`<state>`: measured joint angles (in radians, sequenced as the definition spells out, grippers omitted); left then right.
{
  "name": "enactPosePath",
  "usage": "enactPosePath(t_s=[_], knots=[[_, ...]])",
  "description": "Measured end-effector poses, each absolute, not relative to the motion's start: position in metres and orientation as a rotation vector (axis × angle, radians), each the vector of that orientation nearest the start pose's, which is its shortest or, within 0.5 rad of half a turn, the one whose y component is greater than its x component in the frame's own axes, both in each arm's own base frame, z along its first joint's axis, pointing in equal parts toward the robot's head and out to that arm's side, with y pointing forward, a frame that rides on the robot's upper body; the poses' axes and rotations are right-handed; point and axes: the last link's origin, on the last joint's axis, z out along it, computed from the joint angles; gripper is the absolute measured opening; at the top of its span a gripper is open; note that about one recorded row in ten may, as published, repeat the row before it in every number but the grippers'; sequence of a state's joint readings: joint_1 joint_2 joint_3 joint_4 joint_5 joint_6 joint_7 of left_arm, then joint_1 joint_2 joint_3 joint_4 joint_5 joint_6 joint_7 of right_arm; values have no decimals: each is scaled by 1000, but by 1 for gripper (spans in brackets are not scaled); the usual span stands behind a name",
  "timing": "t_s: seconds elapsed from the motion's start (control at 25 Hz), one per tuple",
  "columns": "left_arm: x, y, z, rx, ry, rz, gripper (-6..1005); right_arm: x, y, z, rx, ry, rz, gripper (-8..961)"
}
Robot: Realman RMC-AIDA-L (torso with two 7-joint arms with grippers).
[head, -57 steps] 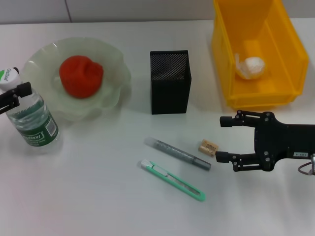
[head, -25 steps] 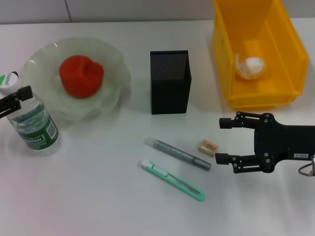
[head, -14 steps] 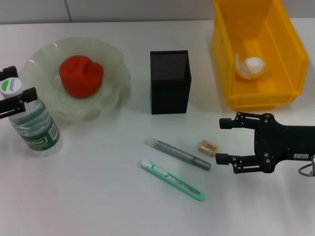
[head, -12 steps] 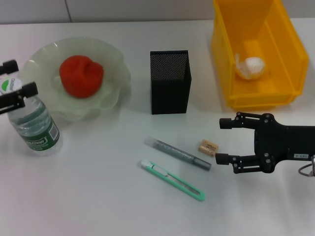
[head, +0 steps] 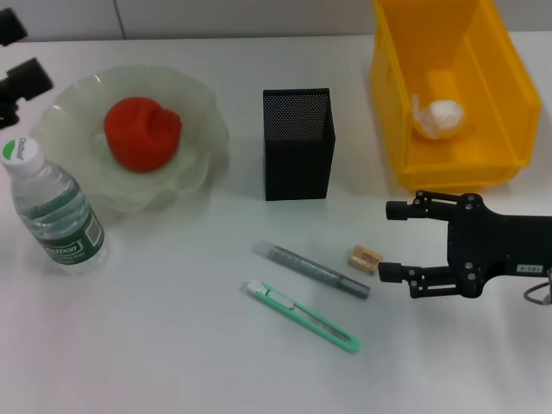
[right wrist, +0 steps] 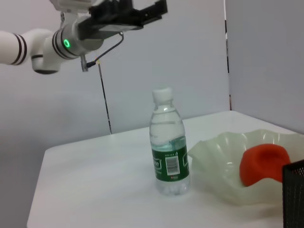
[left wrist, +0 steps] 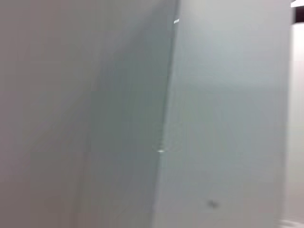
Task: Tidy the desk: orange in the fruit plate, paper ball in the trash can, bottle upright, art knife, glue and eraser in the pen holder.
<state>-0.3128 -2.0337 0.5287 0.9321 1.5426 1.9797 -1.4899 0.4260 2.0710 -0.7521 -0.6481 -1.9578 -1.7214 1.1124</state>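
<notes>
Now the bottle [head: 52, 211] is stood upright on the table [head: 172, 345] just beside the fruit plate [head: 198, 129], cap up, nothing touching it; the orange [head: 142, 132] is seen in that plate and the paper ball [head: 444, 116] in the yellow trash can [head: 397, 95], so three jobs are judged done. Glue [head: 310, 269], art knife [head: 302, 316] and eraser [head: 364, 259] are left lying near one another in front of the pen holder [head: 297, 142]. The right gripper [head: 390, 241] is held clear above the table w/ fingers spread wide and nothing between them, one fingertip just beside the eraser in the head view. Risk, as a judgement: the eraser is small and lies close to the glue's end, so a sloppy closing could nudge it away or catch the glue too; a tilted drop could hit the holder's rim. The left gripper [head: 17, 60] is lifted clear at the table's far left edge, apart from the bottle, fingers parted and empty; a careless swing back could tip the bottle onto the plate. The right wrist view gives a side look not had from the head: bottle [right wrist: 169, 145] seen standing straight, left gripper [right wrist: 128, 12] well above its cap. Nothing but a blank grey surface is shown by the left wrist view; the small items are seen only from the head.
</notes>
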Motion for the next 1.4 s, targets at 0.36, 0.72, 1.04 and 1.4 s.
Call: enactPosePath(t_s=[0.36,0.72,1.04,1.4], knots=[[-234,272,60,-2756,-399,-1193,758,269,292,6,-2822,330,810,826],[-254,263,15,-2816,-405,-1130,758,248,314,28,-2878,384,826,827],[-282,245,2,-2754,-405,-1074,755,211,332,40,-3045,410,726,826],[-307,228,-11,-2775,-423,-906,755,155,342,10,-3317,304,189,827]])
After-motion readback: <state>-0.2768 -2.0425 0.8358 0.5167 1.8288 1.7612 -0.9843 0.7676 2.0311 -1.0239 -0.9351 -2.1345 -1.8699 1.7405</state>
